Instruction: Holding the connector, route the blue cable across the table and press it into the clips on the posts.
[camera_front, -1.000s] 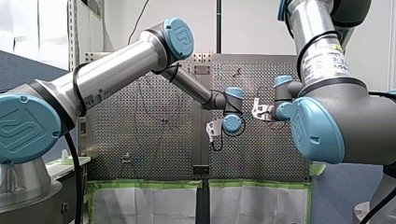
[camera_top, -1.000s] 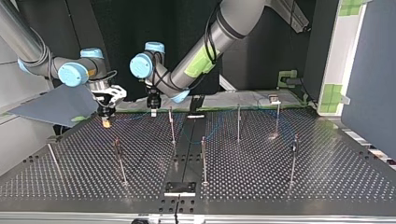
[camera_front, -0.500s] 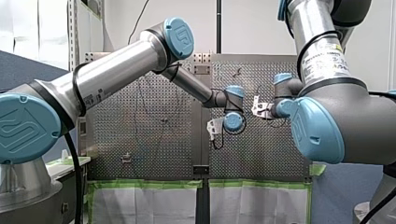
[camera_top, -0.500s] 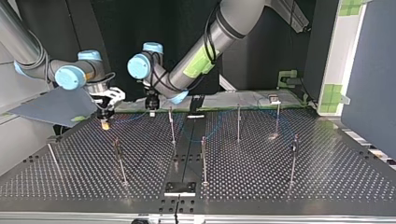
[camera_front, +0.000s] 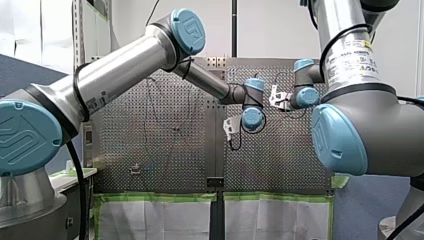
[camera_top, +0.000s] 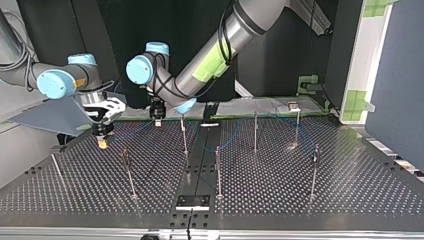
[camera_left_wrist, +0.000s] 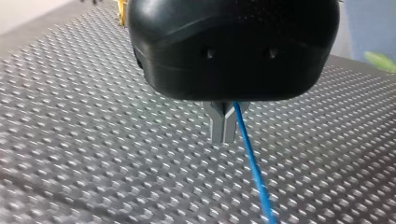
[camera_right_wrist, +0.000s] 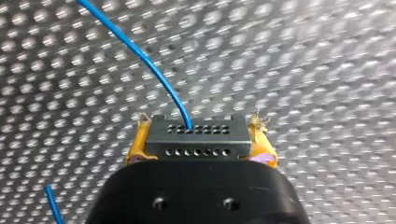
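In the right wrist view my right gripper (camera_right_wrist: 198, 144) is shut on the dark connector (camera_right_wrist: 196, 140), with a yellow pad (camera_right_wrist: 140, 144) on each side. The blue cable (camera_right_wrist: 154, 70) leaves the connector's top and curves away over the perforated table. In the left wrist view my left gripper (camera_left_wrist: 224, 130) has its metal fingers shut on the blue cable (camera_left_wrist: 250, 158), which runs down past them. In the top view my right gripper (camera_top: 102, 141) hangs low at the far left. My left gripper (camera_top: 156, 120) is just right of it, beside a thin post (camera_top: 184, 136).
Several thin posts stand on the table (camera_top: 280, 200), among them one (camera_top: 255, 131) right of the middle, one (camera_top: 218, 170) near the centre seam and one (camera_top: 128, 172) in front of my right gripper. A small black plate (camera_top: 193, 201) lies at the near edge.
Both grippers have moved toward the top view's left, my right gripper also a little nearer that camera. In the front view both wrists sit higher than before.
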